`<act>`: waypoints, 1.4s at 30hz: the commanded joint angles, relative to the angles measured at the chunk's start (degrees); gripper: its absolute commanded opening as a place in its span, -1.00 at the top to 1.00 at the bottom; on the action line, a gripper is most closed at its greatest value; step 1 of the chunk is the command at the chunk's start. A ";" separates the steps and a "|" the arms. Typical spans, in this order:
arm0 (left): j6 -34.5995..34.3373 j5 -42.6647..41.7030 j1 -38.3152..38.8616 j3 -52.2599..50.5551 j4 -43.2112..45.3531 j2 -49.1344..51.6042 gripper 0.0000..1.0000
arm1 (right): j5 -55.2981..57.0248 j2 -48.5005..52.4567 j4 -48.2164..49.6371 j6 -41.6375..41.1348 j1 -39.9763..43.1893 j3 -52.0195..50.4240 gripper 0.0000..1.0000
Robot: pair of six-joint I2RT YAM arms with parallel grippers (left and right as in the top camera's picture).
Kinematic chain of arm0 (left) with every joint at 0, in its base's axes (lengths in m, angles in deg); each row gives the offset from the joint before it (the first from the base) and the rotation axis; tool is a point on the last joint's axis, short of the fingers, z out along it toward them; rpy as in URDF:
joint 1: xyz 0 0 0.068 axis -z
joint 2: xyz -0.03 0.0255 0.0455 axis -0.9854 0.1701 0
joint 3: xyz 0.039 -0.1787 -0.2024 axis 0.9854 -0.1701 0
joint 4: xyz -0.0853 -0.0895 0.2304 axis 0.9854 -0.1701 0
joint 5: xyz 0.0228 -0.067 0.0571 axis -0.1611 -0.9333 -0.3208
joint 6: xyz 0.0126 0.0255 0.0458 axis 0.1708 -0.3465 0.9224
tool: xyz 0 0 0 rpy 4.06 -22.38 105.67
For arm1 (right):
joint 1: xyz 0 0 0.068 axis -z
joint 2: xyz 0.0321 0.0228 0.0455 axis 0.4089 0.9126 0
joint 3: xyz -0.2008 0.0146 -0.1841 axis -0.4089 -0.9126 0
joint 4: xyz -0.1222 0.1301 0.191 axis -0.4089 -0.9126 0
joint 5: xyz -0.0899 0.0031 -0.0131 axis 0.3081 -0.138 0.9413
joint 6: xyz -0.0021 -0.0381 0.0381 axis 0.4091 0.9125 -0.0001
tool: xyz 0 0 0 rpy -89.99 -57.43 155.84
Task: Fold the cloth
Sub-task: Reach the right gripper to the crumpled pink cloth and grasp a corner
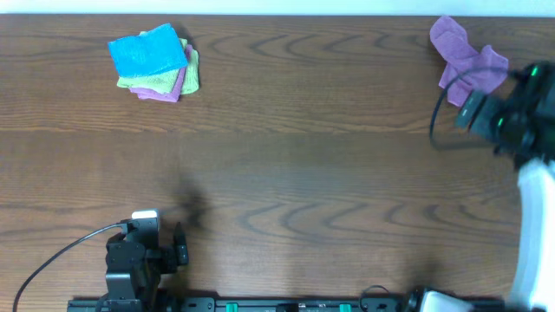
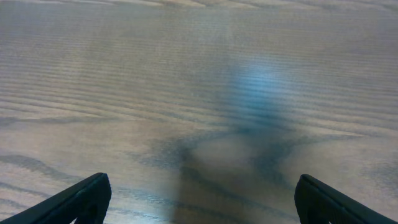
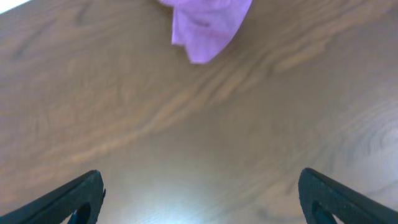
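Note:
The cloth (image 1: 462, 54) is a lilac piece lying crumpled on the wooden table at the far right, near the back edge. In the right wrist view only its lower corner (image 3: 208, 25) shows at the top of the frame. My right gripper (image 1: 473, 106) hovers just in front of the cloth's near edge; its jaws (image 3: 202, 199) stand wide open over bare wood with nothing between them. My left gripper (image 1: 179, 247) rests at the front left, far from the cloth, and is open (image 2: 202, 199) over bare table.
A stack of folded cloths (image 1: 156, 62), bright blue on top of light green and purple, sits at the back left. The right arm's black cable (image 1: 438, 108) loops beside the cloth. The table's back edge (image 1: 277, 15) runs just behind both.

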 commanded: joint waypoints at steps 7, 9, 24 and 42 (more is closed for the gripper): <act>1.64 1.29 0.20 -0.61 -3.34 -0.39 -0.91 | 0.17 24.37 -0.09 -1.03 3.63 20.72 -0.98; 1.64 1.29 0.20 -0.61 -3.34 -0.39 -0.91 | -0.48 29.11 0.07 -1.03 3.91 23.76 -0.99; 1.64 1.29 0.20 -0.61 -3.34 -0.39 -0.91 | -6.45 47.74 13.73 -0.81 3.37 29.16 -0.98; 1.64 1.29 0.20 -0.59 -3.34 -0.39 -0.91 | -6.40 56.02 20.46 -0.81 3.52 29.14 -0.93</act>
